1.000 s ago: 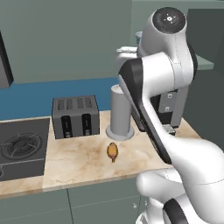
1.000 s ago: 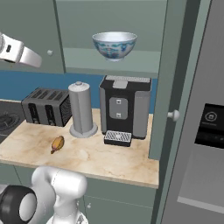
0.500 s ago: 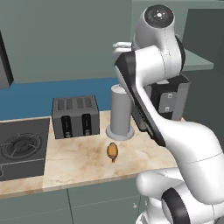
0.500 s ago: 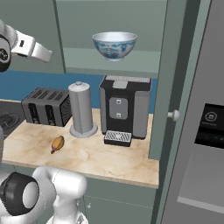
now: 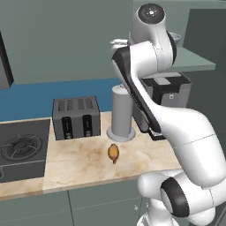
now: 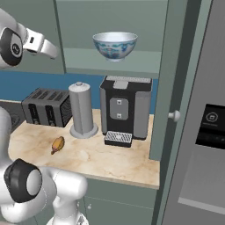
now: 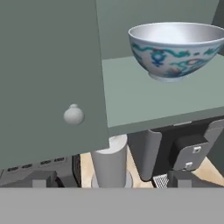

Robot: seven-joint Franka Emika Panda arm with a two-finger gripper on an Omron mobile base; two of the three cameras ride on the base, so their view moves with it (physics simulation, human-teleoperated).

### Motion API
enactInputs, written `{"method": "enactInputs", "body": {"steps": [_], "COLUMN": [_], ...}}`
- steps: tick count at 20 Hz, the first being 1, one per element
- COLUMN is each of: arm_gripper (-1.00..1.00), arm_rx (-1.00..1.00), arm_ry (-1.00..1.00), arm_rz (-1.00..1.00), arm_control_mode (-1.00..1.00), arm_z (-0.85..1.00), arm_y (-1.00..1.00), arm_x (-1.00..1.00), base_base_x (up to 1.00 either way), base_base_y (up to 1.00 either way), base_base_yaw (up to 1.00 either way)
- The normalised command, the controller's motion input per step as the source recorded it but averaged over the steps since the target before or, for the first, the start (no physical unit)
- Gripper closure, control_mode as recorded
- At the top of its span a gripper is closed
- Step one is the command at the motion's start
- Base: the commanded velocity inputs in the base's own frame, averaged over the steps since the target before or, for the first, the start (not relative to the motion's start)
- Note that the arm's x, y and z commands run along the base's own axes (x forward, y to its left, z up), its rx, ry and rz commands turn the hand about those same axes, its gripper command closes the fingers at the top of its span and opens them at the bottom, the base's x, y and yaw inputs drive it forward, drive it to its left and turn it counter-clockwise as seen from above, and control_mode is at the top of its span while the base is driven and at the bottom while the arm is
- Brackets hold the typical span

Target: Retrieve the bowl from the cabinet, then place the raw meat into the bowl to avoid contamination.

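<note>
The bowl point(image 6: 115, 45), white with a blue pattern, stands on the inner shelf point(image 6: 88, 61) of the cabinet, whose right door point(image 6: 172, 66) hangs open. In the hand view the bowl point(image 7: 175, 49) sits upper right on the shelf point(image 7: 144, 98), beside the shut left door point(image 7: 48, 74) and its knob point(image 7: 73, 114). My gripper point(image 7: 112, 181) is open and empty, its dark tips wide apart. It hovers left of the bowl at shelf height, and the hand point(image 6: 40, 44) is well short of it. The raw meat point(image 5: 114, 152) lies on the counter in front of the canister point(image 5: 122, 112).
A toaster point(image 5: 76, 117) stands left of the tall grey canister, and a coffee machine point(image 6: 125, 110) right of it, under the shelf. A stove point(image 5: 20, 148) lies at the counter's left end. A tall unit with a display point(image 6: 211, 127) stands at the far right.
The arm has swung its hand a little right and up, toward the open cabinet. The bowl, the meat and the base have not moved.
</note>
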Motion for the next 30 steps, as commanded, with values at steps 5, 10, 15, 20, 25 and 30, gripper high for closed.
{"method": "enactInputs", "body": {"steps": [5,10,15,20,25,30], "arm_gripper": [-1.0,-1.0,-1.0,-1.0,-1.0,-1.0], "arm_rx": [0.0,0.0,0.0,0.0,0.0,0.0], "arm_ry": [0.02,0.01,0.0,0.0,0.0,0.0], "arm_rz": [0.0,0.0,0.0,0.0,0.0,0.0], "arm_control_mode": [-1.0,-1.0,-1.0,-1.0,-1.0,-1.0], "arm_z": [0.0,-0.01,-0.04,-0.08,-0.12,-0.11], "arm_y": [0.05,0.14,0.22,0.13,0.0,0.0], "arm_x": [0.42,0.34,0.23,0.28,0.37,0.28], "base_base_x": [0.0,0.0,0.0,0.0,0.0,0.0], "base_base_y": [0.0,0.0,0.0,0.0,0.0,0.0], "base_base_yaw": [0.0,0.0,0.0,0.0,0.0,0.0]}}
